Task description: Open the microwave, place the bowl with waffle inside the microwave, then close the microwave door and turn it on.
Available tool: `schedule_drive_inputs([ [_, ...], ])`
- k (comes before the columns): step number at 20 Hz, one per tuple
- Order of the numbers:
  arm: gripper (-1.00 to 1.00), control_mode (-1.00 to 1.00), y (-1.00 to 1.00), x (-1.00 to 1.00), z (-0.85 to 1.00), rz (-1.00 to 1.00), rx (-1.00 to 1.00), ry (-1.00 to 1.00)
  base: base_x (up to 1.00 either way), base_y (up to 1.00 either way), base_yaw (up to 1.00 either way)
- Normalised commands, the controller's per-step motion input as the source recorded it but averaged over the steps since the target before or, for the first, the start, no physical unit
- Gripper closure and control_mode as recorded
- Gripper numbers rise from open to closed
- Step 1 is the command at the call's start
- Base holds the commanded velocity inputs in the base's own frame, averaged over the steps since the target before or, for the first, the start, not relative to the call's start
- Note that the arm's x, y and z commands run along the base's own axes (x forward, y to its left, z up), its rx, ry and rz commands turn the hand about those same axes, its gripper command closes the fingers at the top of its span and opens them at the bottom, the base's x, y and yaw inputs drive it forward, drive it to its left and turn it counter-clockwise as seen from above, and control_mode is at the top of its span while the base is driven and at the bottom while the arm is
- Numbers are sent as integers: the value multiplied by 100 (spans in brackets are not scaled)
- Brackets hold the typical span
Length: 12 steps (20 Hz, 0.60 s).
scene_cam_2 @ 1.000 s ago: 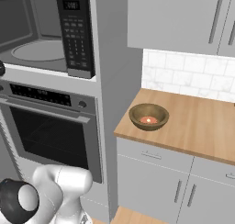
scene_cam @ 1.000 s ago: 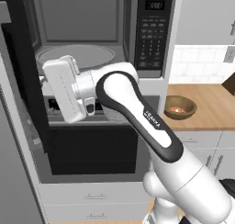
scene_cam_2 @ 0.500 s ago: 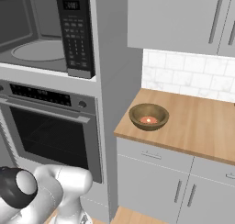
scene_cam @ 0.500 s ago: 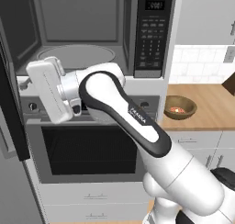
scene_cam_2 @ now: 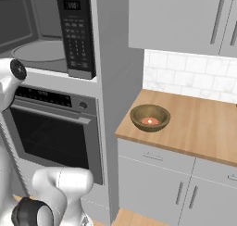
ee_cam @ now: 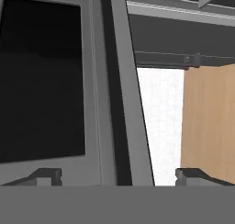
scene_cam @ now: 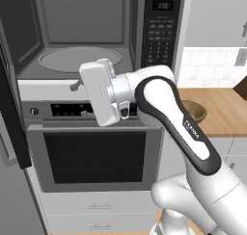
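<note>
The microwave [scene_cam: 82, 41] stands with its grey cavity bare above the round turntable [scene_cam: 79, 58], while the microwave door [scene_cam: 12, 113] is swung out edge-on at 9 o'clock of the left base view, leaving free room in front of the opening. The gripper [ee_cam: 118, 175] sits just below the cavity's front lip against the oven's [scene_cam: 91, 147] control strip, fingers spread wide and clasping nothing. The bowl with waffle [scene_cam_2: 150, 117] rests near the front corner of the wooden counter [scene_cam_2: 199, 128], well apart at 3 o'clock from the hand.
</note>
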Motion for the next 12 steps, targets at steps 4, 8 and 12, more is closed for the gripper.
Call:
schedule_drive_inputs([
  [4,-100,-100,-100,-17,-4,-20,-15,0,0,0,0],
  [8,-100,-100,-100,-26,-27,-28,-24,0,0,0,0],
  [12,-100,-100,-100,-24,-49,-37,-18,0,0,0,0],
])
